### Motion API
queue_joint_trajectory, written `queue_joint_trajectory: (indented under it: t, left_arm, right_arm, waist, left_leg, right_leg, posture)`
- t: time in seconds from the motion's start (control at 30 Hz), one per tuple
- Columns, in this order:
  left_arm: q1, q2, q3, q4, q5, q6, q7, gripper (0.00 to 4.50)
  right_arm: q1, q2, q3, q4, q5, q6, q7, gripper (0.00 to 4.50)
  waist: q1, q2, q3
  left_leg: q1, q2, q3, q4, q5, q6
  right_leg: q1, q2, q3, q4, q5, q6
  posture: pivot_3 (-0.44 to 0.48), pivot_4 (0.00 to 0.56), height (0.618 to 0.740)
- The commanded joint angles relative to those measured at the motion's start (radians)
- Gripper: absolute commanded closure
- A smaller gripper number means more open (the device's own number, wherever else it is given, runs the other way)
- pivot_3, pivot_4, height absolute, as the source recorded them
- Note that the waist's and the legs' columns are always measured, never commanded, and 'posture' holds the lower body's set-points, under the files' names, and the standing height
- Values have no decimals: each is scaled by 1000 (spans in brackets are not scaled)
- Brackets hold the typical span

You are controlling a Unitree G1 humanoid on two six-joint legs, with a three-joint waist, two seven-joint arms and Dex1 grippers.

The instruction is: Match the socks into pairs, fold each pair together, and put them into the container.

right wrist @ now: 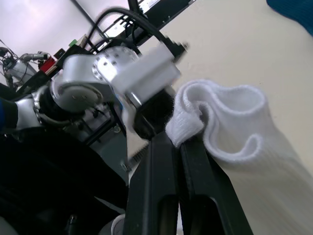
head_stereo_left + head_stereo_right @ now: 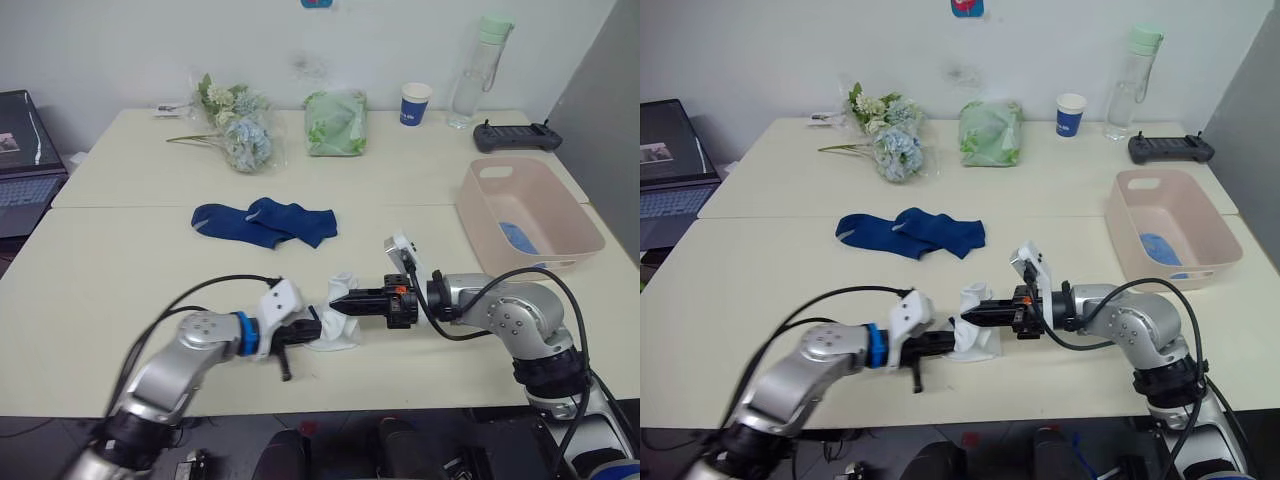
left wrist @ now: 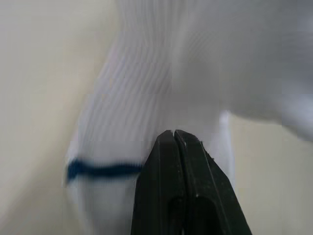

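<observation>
Both the left gripper (image 2: 318,327) and right gripper (image 2: 338,299) are pinching the white socks (image 2: 338,320); opposing pulls risk separating the pair mid-fold.

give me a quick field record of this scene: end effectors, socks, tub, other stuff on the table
left end effector: shut on the white fabric socks
right end effector: shut on the same white socks, at a cuff
navy blue fabric socks: lying together mid-table, untouched
pale pink plastic tub: at the robot's right, light blue fabric inside
far edge: flower bunch, green plastic bag, blue-and-white paper cup, clear bottle
</observation>
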Motion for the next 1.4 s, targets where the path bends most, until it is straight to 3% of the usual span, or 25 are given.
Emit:
queue_joint_trajectory:
  t: [0.03, 0.1, 0.2, 0.33, 0.63, 0.9, 1.07, 1.23, 1.4]
  left_arm:
    - [-13, 69, 172, -137, -115, 105, 5, 4487]
    - [-11, 102, 244, -149, -150, 140, 15, 4487]
    - [14, 121, 267, -132, -149, 134, 21, 4487]
    - [35, 118, 263, -123, -139, 102, 31, 4500]
    - [-33, 81, 245, -131, -210, 113, 40, 4500]
    - [-18, 79, 122, -110, -156, 58, 11, 4500]
    - [15, 64, -16, 29, 41, -126, 35, 4500]
    - [22, 4, -64, 125, 99, -205, 46, 4500]
    - [39, -8, -63, 130, 108, -218, 32, 4500]
  right_arm:
    - [-33, 21, 81, 40, -71, -86, 73, 4500]
    - [-54, 51, 119, 92, -108, -117, 100, 4500]
    - [-82, 82, 144, 142, -144, -145, 125, 4500]
    - [-107, 94, 102, 146, -115, -114, 145, 3458]
    - [-89, -11, -67, 21, -8, 16, 122, 340]
    - [-18, -88, -60, 8, -103, 3, 46, 340]
    - [30, -128, -20, -10, -148, 40, 14, 340]
    - [46, -100, 2, 18, -144, 117, -21, 340]
    - [13, 7, -14, 97, -123, 193, -65, 340]
  waist:
    - [1, 0, 0]
    - [2, 0, 0]
    - [2, 0, 0]
    - [4, 0, 0]
    - [5, 0, 0]
    - [5, 0, 1]
    - [4, 0, 1]
    - [5, 0, 1]
    - [4, 0, 0]
  left_leg:
    - [0, 0, 0, 0, 0, 0]
    - [0, -1, 0, 0, 0, 0]
    - [0, -2, 1, 0, 0, 0]
    - [0, -2, 1, 0, 0, 0]
    - [-1, -2, 1, 0, 0, 0]
    - [-1, -2, 1, 0, 0, 0]
    - [0, -2, 2, 0, 0, 0]
    - [-1, -2, 2, 0, 0, 0]
    - [0, -2, 2, 0, 0, 0]
  right_leg:
    - [0, 0, 0, 0, 0, 0]
    - [1, -1, 0, -1, 0, 0]
    - [1, -1, 0, -2, 0, 0]
    - [0, -2, 1, -2, 0, 0]
    - [0, -2, 1, -2, 0, 0]
    - [0, -2, 1, -2, 0, 0]
    - [0, -2, 2, -2, 0, 0]
    - [0, -2, 2, -2, 0, 0]
    - [0, -2, 2, -1, 0, 0]
  posture:
    - [0, 150, 740]
    - [0, 150, 740]
    - [0, 150, 740]
    - [0, 150, 740]
    - [0, 150, 740]
    - [0, 150, 740]
    - [0, 150, 740]
    - [0, 150, 740]
    - [0, 150, 740]
